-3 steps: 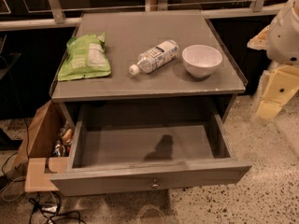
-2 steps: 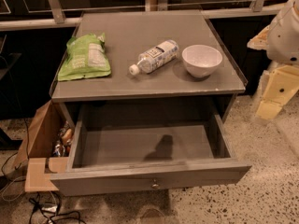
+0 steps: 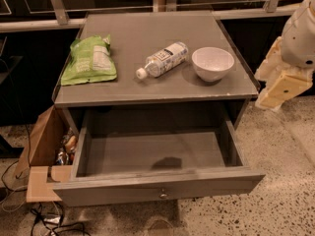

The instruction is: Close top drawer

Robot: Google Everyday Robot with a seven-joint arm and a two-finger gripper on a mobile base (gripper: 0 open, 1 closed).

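Starting at the lower left of the frame: finding a brown cardboard box (image 3: 43, 140) standing on the floor just beside the grey cabinet (image 3: 147, 31), with dark cables (image 3: 51, 222) trailing below it along the bottom edge.

Moving right along the cabinet's flat top, in the upper half of the frame:
- meeting a green bag (image 3: 91, 60) lying flat near the left edge;
- then a clear plastic bottle (image 3: 162, 59) lying on its side, white cap pointing toward the lower left;
- then 1 white bowl (image 3: 212, 64) standing upright near the right edge, apart from the bottle.

Looking below the top, at centre and lower centre: seeing the top drawer (image 3: 152, 154) standing pulled well out toward the bottom of the frame, its grey box interior lying exposed — front panel running across the lower part, with 1 small round knob (image 3: 163, 195) sitting at its middle.

Reaching the right edge: spotting the cream-coloured gripper (image 3: 275, 85) hanging in the air at mid-height beside the cabinet's right side, over the speckled floor (image 3: 285, 195), touching neither the drawer nor the cabinet. Seeing it partly spread, not pressed together.
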